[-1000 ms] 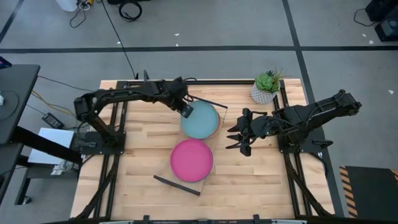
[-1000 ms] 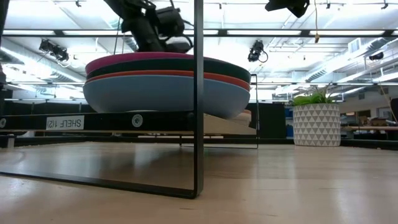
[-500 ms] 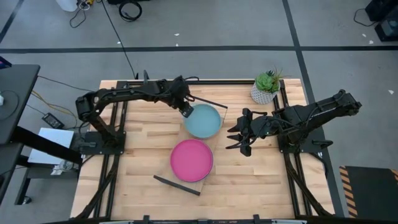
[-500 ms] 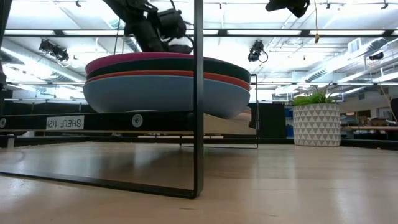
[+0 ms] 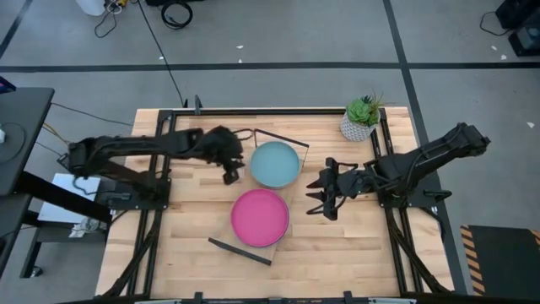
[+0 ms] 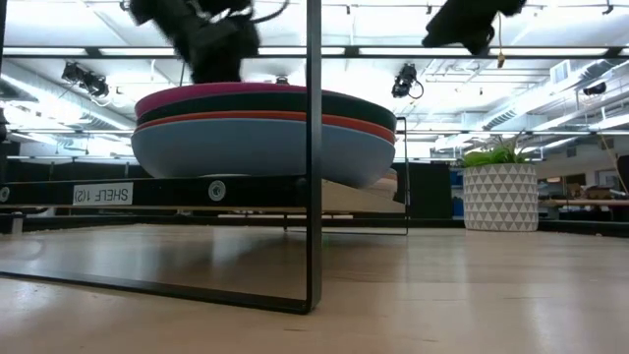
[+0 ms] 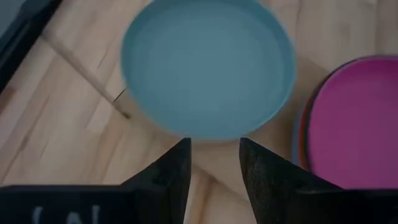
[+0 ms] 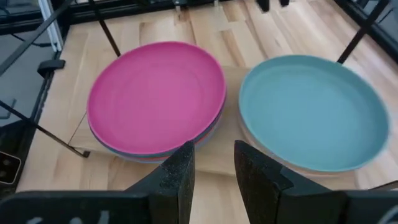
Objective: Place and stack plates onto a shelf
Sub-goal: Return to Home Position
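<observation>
Two stacks on the shelf [image 8: 231,106], a light wood plank with black wire frames at its ends, lying mid-table.

Far stack: light blue plate [image 5: 274,164] on top, with a tan rim showing under it in the right wrist view.

Near stack: magenta plate [image 5: 260,216] on top. The low view shows dark teal, then orange, then a blue-grey plate below it. The two stacks sit side by side, close but not touching.

Left gripper [image 5: 229,175] is just left of the light blue plate, clear of it. Its fingers are a narrow gap apart and hold nothing.

Right gripper [image 5: 315,192] is right of the shelf, level with the gap between the stacks and touching neither. Its fingers are also slightly parted and empty.

Potted plant [image 5: 363,118] in a white patterned pot stands at the far right corner of the table [image 5: 194,211], well apart from the shelf. The front of the shelf carries a label reading "SHELF 1(2)" [image 6: 103,194].
</observation>
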Available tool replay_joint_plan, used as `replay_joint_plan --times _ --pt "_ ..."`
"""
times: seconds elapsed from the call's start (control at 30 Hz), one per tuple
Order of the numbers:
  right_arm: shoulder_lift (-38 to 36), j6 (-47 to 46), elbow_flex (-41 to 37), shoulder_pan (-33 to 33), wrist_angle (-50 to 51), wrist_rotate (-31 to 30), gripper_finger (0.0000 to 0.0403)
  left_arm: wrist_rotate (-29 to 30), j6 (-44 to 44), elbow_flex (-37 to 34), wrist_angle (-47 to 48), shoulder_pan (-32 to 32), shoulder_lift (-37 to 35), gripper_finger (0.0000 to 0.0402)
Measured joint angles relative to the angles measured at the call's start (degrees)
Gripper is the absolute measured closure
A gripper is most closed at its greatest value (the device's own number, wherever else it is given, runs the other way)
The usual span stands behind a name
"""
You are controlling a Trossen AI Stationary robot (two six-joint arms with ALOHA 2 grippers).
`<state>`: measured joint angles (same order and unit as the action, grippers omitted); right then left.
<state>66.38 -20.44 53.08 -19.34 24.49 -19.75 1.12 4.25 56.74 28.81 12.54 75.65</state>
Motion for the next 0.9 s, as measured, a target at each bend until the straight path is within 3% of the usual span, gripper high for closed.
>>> replay_joint_plan --times 0.2,0.5,0.7,0.9 --pt "-1.6 -1.4 -8.0 -0.7 -10.1 -1.1 0.0292 -1.5 0.3 -13.5 -11.6 -0.2 -13.4 0.0260" --pt "-5.9 -0.4 -25.6 -2.8 -33.7 -6.1 0.0319 -2.2 0.6 -29.9 -25.6 -4.0 -33.0 0.0260" --pt "-16.1 -2.5 -34.3 -2.2 -34.5 -6.6 0.0337 -1.6 1.6 -38.8 -29.2 -4.8 -44.8 0.0260" --pt "-28.1 -2.1 -46.4 -2.2 -43.4 -7.8 0.0349 0.3 1.8 -43.4 -28.9 -4.8 -54.7 0.0260"
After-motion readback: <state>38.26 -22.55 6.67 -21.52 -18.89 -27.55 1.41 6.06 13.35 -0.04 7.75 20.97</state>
